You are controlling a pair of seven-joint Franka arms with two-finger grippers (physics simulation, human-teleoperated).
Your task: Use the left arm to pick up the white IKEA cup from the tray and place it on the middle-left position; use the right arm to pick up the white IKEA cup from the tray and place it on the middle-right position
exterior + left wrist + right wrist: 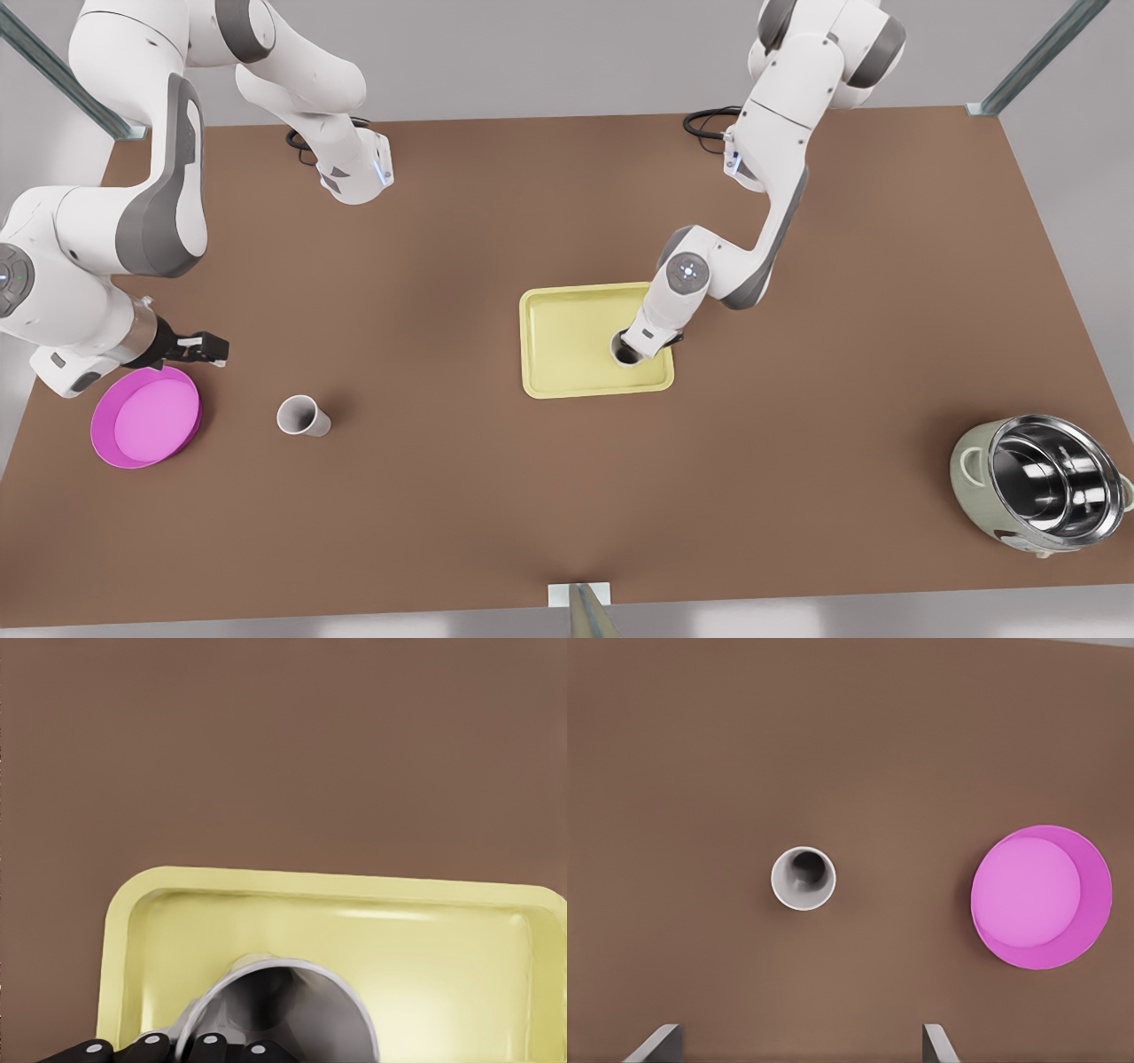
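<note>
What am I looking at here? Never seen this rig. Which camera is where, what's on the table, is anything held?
These are simulator renders of two Franka arms with two-finger grippers. The front view looks down on the brown table; each wrist view rides on one arm. The left gripper is down at a white cup in the pale yellow tray, on the front view's right; I can't tell whether it has a grip. The right gripper is open and holds nothing. It hovers on the front view's left, near the magenta dish and a second white cup standing on bare table. A cooker pot with a steel bowl sits far right.
</note>
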